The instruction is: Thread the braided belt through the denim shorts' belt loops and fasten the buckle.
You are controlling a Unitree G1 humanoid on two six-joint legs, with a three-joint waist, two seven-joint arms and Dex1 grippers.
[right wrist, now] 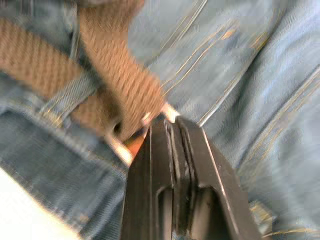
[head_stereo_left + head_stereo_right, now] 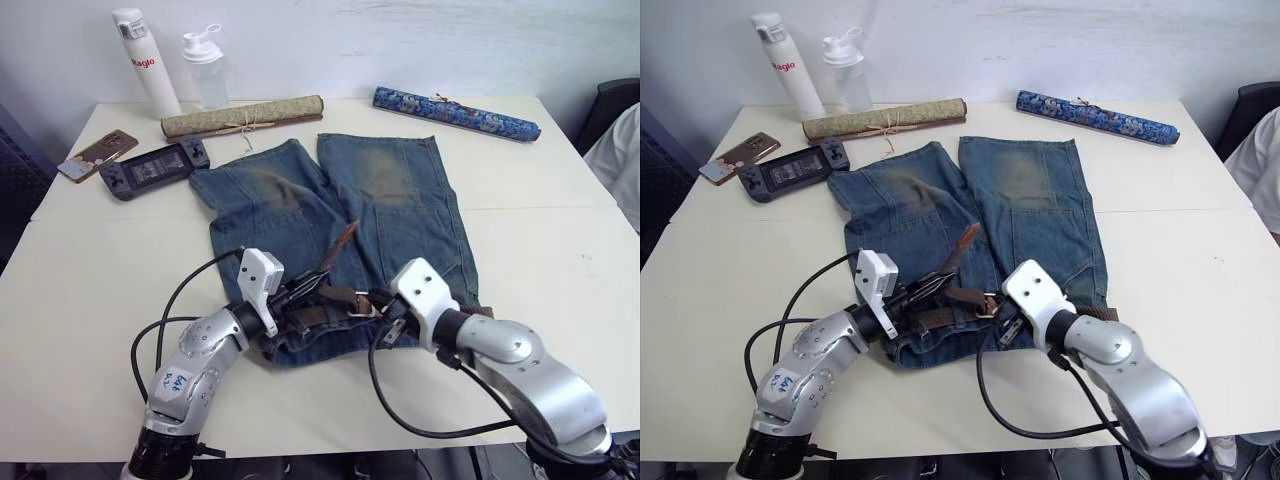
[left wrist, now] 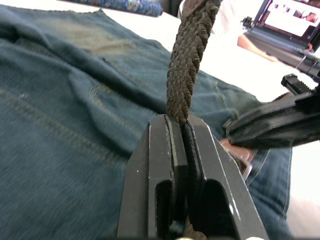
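A: On the white table (image 2: 90, 280), denim shorts (image 2: 400, 210) lay flat, waistband toward the robot, both legs pointing away. Faded blue, yellow-brown worn patch on each leg.

B: Belt?

A: Braided belt (image 2: 305, 318) ran along the shorts' waistband, brown woven strap. Free tail end (image 2: 338, 246) stuck up off the denim, over the middle of the shorts.

B: Left gripper?

A: Left gripper (image 3: 182, 127) was at the waistband, jaws closed tight on the belt strap. Wrist view showed the braid rising straight out from between the two black fingers (image 3: 160, 165).

B: Right one?

A: Right gripper (image 1: 167, 122) was also at the waistband, just beside the left, fingers pressed together with the tip at the silver buckle (image 1: 170, 113). Whether it actually pinched the buckle frame, couldn't tell. The strap looped through the buckle right there.

B: Loops?

A: One belt loop (image 1: 67, 97) was visible in the right wrist view, a blue denim strip crossing over the brown strap, so the belt passed under it.

B: Other stuff?

A: Beyond the shorts' leg ends: olive scroll tied with string (image 2: 243, 116), blue patterned scroll (image 2: 455, 112). Past the olive scroll, a white bottle (image 2: 145, 62) and a clear shaker bottle (image 2: 205, 68). Left of the shorts' legs, a handheld game console (image 2: 155, 168) and a phone (image 2: 98, 154).
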